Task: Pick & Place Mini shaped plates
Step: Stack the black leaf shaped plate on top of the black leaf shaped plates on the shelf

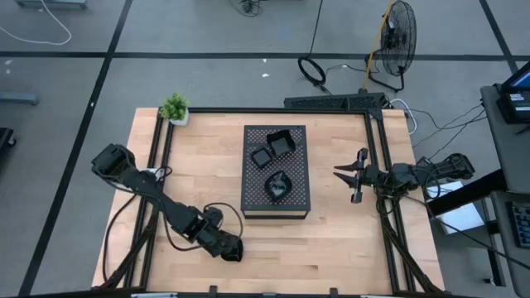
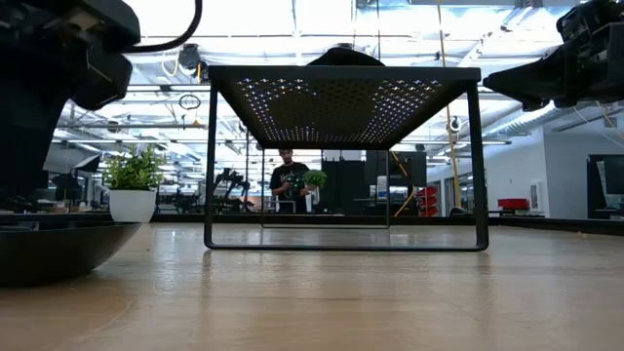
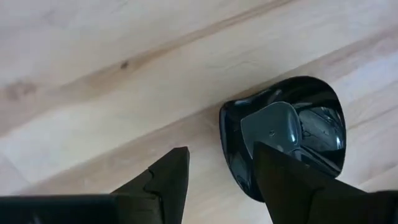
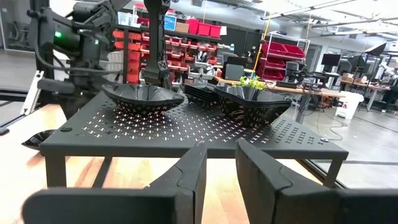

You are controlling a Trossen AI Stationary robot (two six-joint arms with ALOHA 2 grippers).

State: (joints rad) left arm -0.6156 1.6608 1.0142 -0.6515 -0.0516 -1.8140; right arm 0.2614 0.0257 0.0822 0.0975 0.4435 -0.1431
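Observation:
One glossy black rounded mini plate point(image 3: 286, 127) rests on the wood near the table's near edge, and it shows at the left of the low view point(image 2: 58, 252). My left gripper point(image 3: 221, 149) is open right above it point(image 1: 234, 251), with one finger over the plate's inside and the other outside its rim. More plates sit on the perforated black stand point(image 1: 275, 203): two stacks of square ones point(image 1: 280, 142) point(image 1: 262, 156) and a rounded one point(image 1: 277, 185). My right gripper point(image 4: 221, 146) waits mostly shut on the stand's right side point(image 1: 338, 171), above the table. My left gripper comes from above, pointing down, with its fingers on either side of the plate's rim point(image 3: 227, 134). I cannot tell whether a finger point(image 3: 280, 174) touches the plate. The plate lies flat on the table.
A small potted plant point(image 1: 175, 108) stands at the far left corner. A black frame point(image 1: 377, 157) runs along the table's edges. Bare wood lies left and near of the stand. Beyond the table, a person point(image 2: 289, 180) stands in the room and a fan point(image 1: 397, 37) is on the floor.

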